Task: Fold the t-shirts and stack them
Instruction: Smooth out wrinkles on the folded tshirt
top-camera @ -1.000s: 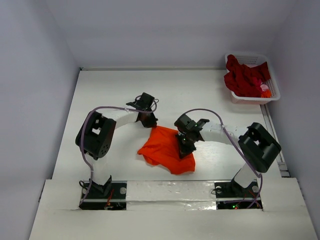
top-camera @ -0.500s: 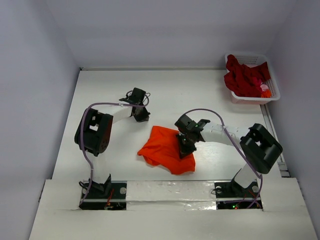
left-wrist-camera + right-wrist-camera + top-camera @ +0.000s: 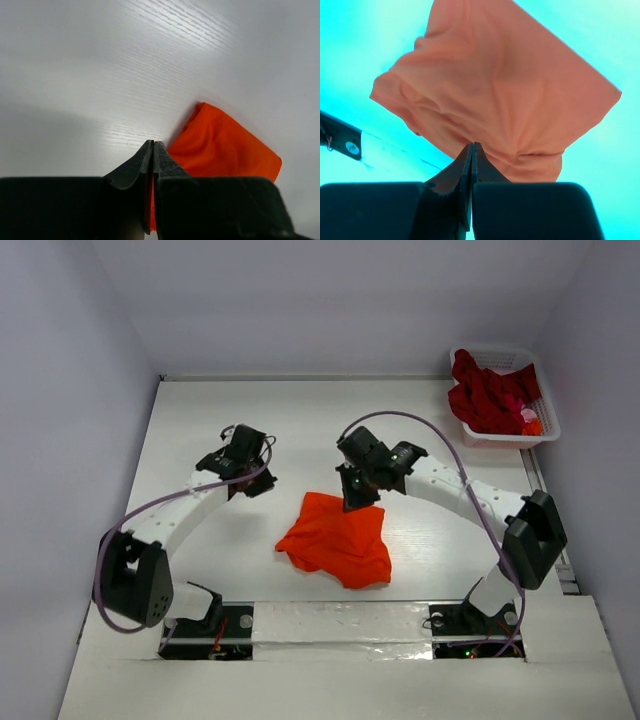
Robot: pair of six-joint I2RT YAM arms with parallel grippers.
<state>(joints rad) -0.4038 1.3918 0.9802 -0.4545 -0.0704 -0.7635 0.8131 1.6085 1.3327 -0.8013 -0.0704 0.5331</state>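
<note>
Table (image 3: pixel 200 420): white, bears everything below. Orange shirt (image 3: pixel 335 540): lies loosely folded and rumpled at the table's near middle, between the two arms. It is a rough four-cornered shape, slightly longer from its left corner to its near-right corner. Basket (image 3: pixel 553 422): at the far right corner, well apart and heaped with red shirts (image 3: pixel 490 395); nothing is stacked yet. Right gripper (image 3: pixel 353 500): jaws pressed together on nothing, over the shirt's far edge, the cloth spreading from it toward the arm bases; it is clear above the cloth. Left gripper (image 3: pixel 260 488): also clenched empty, over bare table just off the shirt's far-left side, the nearest corner ahead and to its right. Judgement: the right arm is the nearer, and either must open before taking an edge.
</note>
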